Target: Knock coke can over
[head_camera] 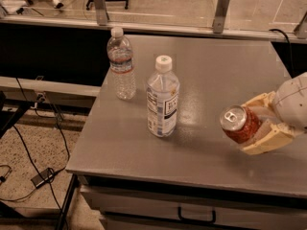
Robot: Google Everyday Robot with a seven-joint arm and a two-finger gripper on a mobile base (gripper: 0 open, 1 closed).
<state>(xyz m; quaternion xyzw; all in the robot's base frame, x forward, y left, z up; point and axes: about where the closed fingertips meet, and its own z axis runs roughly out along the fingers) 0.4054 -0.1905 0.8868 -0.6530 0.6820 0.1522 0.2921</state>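
The coke can (238, 123) is red-orange with a silver top and pull tab. It is tilted far over, its top facing left and toward the camera, at the right side of the grey table (201, 80). My gripper (256, 123) comes in from the right edge. Its cream fingers (261, 143) sit on either side of the can and are shut on it. The can's lower part is hidden between the fingers.
Two clear plastic bottles with white caps stand upright on the left half of the table: one near the middle (163, 97), one farther back left (121, 63). The table's front edge has a drawer handle (196, 217). Cables lie on the floor at left.
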